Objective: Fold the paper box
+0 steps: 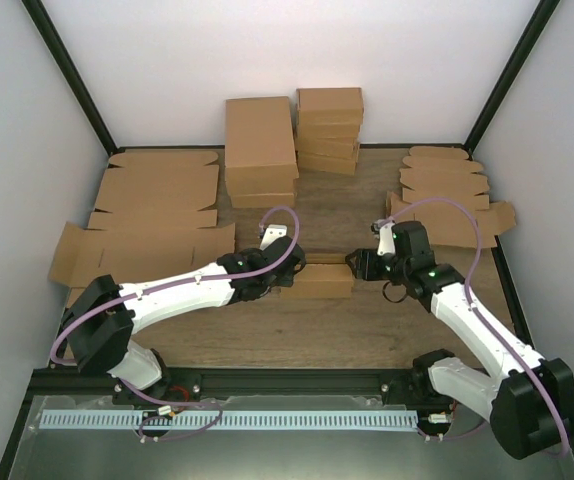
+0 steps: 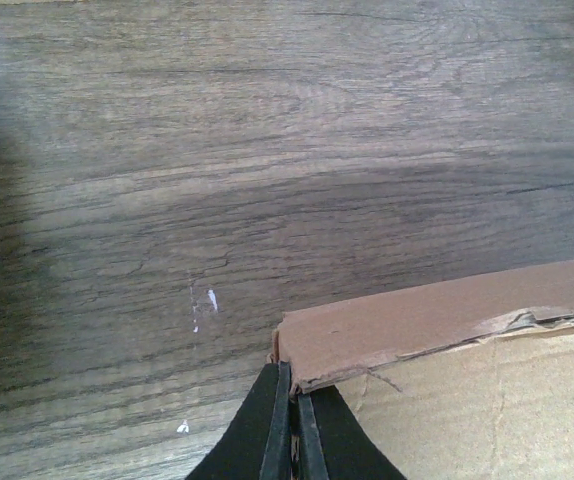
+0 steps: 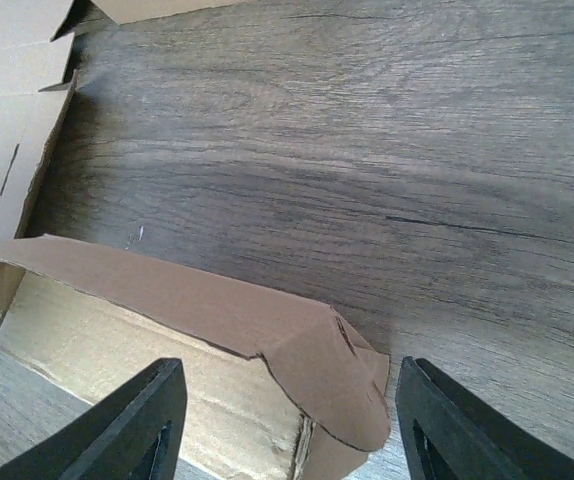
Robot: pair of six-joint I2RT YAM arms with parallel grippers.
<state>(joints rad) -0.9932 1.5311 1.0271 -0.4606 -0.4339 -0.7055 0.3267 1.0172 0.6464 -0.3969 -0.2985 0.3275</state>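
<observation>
The box [image 1: 319, 282] lies at the centre of the table [image 1: 367, 325]. At its 9 o'clock, the left gripper [image 2: 289, 440] is clamped on a torn wall corner, seen in both wrist views. At 3 o'clock, the right gripper [image 3: 287, 425] has its jaws apart and straddles the end flap.

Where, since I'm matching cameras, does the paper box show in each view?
Top external: paper box, mid-frame.
Left wrist: paper box, bottom right corner.
Right wrist: paper box, lower left to bottom centre.
Shared landmark: wood-grain table beneath it.
</observation>
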